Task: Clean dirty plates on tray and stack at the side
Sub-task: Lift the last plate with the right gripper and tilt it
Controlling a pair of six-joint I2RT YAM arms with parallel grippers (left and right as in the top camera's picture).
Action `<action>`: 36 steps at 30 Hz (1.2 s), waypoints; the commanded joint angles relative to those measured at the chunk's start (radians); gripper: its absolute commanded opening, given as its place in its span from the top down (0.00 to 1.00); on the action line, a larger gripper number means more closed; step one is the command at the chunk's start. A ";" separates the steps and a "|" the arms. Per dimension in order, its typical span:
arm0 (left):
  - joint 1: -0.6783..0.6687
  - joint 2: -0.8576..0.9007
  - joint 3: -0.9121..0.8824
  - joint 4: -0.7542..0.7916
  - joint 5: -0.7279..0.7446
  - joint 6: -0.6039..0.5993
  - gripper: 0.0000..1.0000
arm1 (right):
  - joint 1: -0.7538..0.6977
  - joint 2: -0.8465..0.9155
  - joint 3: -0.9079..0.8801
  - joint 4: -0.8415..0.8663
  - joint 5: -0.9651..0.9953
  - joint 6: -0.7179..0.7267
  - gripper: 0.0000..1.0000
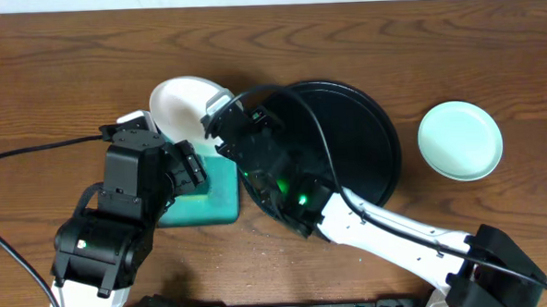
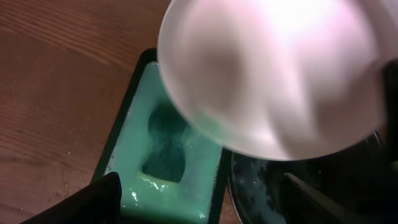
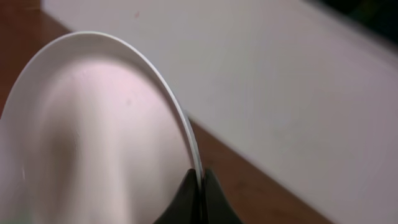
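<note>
From above, the right hand (image 1: 215, 119) had one white plate (image 1: 181, 102) by its rim. The plate was lifted and tipped over the far end of the teal sponge tray (image 1: 211, 204), off to the left of the black tray (image 1: 365, 122). No plate showed on the black tray, though the right arm covered its near left part. A second plate (image 1: 460, 141) lay on the tabletop (image 1: 57, 70) well to the right, apart from everything, and no third plate was in sight. The left hand (image 1: 193, 171) hung over the teal tray, just below the held plate. My call was the wiping step, with the plate presented and the sponge not yet taken up. The next move asked the left hand to drop onto the sponge, close on it and carry it to the plate's face while the right held the rim steady. On the left wrist view, the left hand (image 2: 202, 202) had its fingers (image 2: 87, 199) spread wide on nothing. The dark sponge (image 2: 165, 143) sat in the teal tray (image 2: 140, 93) ahead of them. The blurred plate (image 2: 273, 74) loomed at upper right above the black tray (image 2: 261, 186). On the right wrist view, the right hand (image 3: 199, 186) was pressed almost together, pinching the plate (image 3: 93, 137) at its thin rim. The face toward the camera looked plain white, and I could not tell whether it was top or underside.
</note>
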 commanded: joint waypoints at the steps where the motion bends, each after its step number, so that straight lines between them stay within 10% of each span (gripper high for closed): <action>1: 0.004 0.008 0.021 -0.003 -0.002 0.010 0.19 | 0.032 -0.024 0.010 0.040 0.137 -0.168 0.99; 36: 0.004 0.026 0.021 -0.003 -0.002 0.010 0.19 | 0.045 -0.024 0.010 0.105 0.163 -0.183 0.99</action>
